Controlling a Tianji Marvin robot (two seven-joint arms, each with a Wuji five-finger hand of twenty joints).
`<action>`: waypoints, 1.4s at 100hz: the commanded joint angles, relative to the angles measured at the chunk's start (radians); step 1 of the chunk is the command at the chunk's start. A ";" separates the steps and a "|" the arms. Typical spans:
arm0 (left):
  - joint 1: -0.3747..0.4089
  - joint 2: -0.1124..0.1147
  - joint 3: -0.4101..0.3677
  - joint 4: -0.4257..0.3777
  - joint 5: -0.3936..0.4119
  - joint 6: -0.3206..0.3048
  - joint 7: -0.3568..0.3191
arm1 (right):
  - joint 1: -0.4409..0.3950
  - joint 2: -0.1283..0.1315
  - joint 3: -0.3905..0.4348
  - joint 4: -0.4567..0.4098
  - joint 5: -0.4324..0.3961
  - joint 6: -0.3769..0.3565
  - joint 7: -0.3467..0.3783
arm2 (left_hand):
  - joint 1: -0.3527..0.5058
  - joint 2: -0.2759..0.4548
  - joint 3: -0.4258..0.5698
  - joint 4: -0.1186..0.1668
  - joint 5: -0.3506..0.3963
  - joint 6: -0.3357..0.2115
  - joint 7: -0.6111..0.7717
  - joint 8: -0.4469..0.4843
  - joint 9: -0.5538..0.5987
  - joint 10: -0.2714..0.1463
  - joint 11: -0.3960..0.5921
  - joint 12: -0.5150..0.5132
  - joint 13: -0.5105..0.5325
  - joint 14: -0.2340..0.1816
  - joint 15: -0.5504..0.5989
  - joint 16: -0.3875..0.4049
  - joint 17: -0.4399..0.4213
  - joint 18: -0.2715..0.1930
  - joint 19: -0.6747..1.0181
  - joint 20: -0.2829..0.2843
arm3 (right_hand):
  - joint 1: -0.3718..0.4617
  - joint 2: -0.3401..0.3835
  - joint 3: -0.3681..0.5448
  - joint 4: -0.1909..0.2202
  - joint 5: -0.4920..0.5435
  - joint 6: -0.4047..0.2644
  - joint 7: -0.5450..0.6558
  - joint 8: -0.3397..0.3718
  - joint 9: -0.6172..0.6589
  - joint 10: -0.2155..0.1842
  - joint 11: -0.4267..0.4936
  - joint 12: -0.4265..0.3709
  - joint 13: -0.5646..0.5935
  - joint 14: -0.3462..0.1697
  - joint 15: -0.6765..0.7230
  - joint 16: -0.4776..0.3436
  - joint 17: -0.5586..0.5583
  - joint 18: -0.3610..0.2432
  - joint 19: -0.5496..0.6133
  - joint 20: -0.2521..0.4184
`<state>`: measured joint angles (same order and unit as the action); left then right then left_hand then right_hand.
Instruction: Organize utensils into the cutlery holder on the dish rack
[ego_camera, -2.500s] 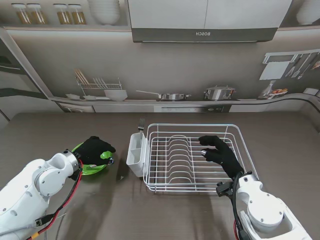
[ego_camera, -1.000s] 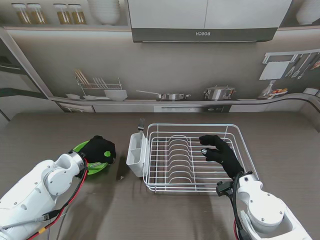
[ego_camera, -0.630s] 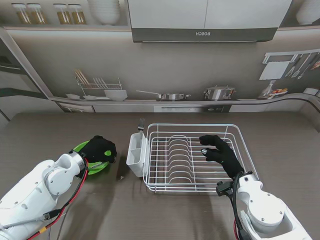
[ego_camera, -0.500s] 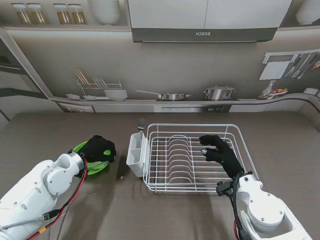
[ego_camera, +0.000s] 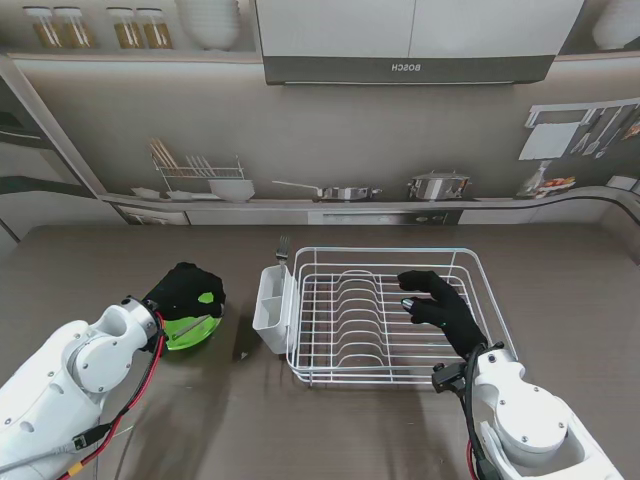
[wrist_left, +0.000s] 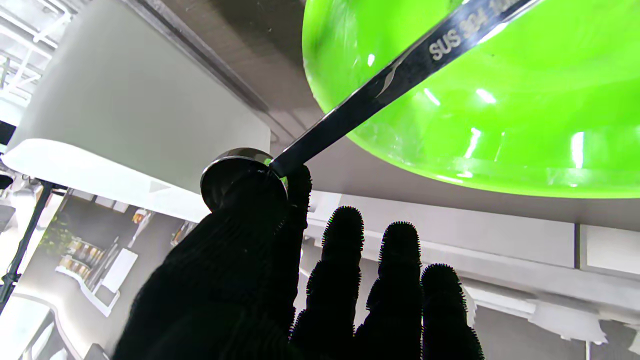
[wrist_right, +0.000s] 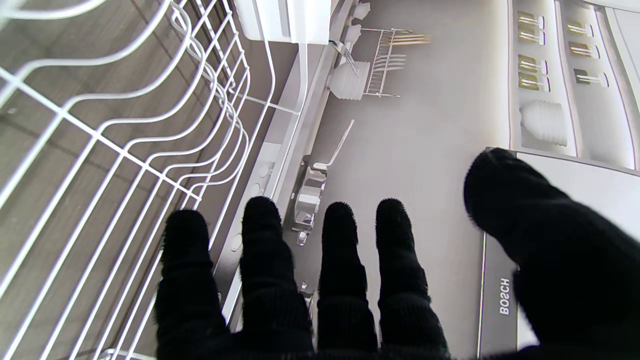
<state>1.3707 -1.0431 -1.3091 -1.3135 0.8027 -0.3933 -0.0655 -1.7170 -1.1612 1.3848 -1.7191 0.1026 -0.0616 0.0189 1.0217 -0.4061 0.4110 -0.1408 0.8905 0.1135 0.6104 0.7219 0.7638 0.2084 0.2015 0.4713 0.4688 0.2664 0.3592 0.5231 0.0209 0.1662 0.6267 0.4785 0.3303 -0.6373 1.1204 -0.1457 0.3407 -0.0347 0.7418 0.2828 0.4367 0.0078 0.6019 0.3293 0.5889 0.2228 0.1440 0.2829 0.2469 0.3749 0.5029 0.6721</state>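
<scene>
A white wire dish rack (ego_camera: 385, 318) stands mid-table, with the white cutlery holder (ego_camera: 270, 298) hung on its left side. My left hand (ego_camera: 185, 290) is over the green bowl (ego_camera: 192, 328). In the left wrist view its thumb and forefinger (wrist_left: 295, 195) pinch the end of a steel spoon (wrist_left: 400, 70), whose handle crosses the green bowl (wrist_left: 500, 115). A fork (ego_camera: 283, 247) stands in the holder, tines up. My right hand (ego_camera: 440, 305) hovers over the rack's right half with fingers spread and nothing in it; its wrist view shows the rack wires (wrist_right: 150, 125) by the fingers (wrist_right: 340, 260).
A small light speck (ego_camera: 240, 352) lies on the brown table between the bowl and the rack. The back wall is a printed kitchen scene. Bare table shows to the left of the bowl and to the right of the rack.
My left hand has closed over the bowl, then drawn a little left and away from me with the spoon end pinched. The right hand and the rack have not moved.
</scene>
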 joint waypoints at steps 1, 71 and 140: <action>-0.001 -0.005 -0.008 -0.022 -0.015 0.001 -0.013 | -0.006 -0.004 -0.004 -0.005 -0.001 0.002 0.013 | 0.083 0.092 0.024 0.009 0.038 -0.030 0.126 0.054 0.013 0.000 0.011 0.017 -0.001 -0.019 0.017 0.010 -0.012 -0.035 0.029 -0.008 | -0.026 0.026 -0.020 0.034 -0.025 -0.002 0.005 -0.027 0.016 0.001 -0.009 -0.009 0.022 -0.004 -0.002 0.011 0.001 -0.023 -0.016 0.016; -0.064 -0.081 0.084 -0.062 -0.487 0.068 0.006 | -0.004 -0.005 -0.002 -0.003 -0.001 0.005 0.010 | 0.101 0.090 0.020 0.016 0.040 0.008 0.115 0.053 0.015 0.020 0.006 0.031 -0.010 0.000 0.018 0.015 -0.021 -0.026 0.041 0.011 | -0.026 0.028 -0.020 0.034 -0.026 -0.003 0.005 -0.027 0.015 -0.001 -0.008 -0.009 0.022 -0.004 -0.002 0.011 0.001 -0.023 -0.016 0.016; -0.125 -0.119 0.179 -0.004 -0.611 0.044 0.057 | -0.004 -0.005 -0.002 -0.002 0.002 0.005 0.011 | 0.114 0.085 0.006 0.023 0.047 0.022 0.106 0.042 0.021 0.029 0.000 0.034 -0.012 0.008 0.014 0.017 -0.027 -0.023 0.023 0.021 | -0.027 0.029 -0.020 0.034 -0.026 -0.001 0.005 -0.027 0.014 0.000 -0.009 -0.009 0.022 -0.004 -0.002 0.011 0.001 -0.024 -0.016 0.016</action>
<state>1.2495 -1.1536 -1.1319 -1.3272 0.1762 -0.3447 0.0089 -1.7163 -1.1619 1.3842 -1.7180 0.1038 -0.0583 0.0173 1.0549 -0.3944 0.4054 -0.1408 0.8896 0.1851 0.6168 0.7372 0.7777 0.2372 0.2120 0.4960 0.4690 0.2712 0.3695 0.5239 0.0199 0.1657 0.6510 0.4809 0.3303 -0.6289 1.1204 -0.1455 0.3407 -0.0343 0.7418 0.2824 0.4367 0.0081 0.6019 0.3293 0.5890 0.2236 0.1439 0.2830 0.2469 0.3748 0.5029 0.6721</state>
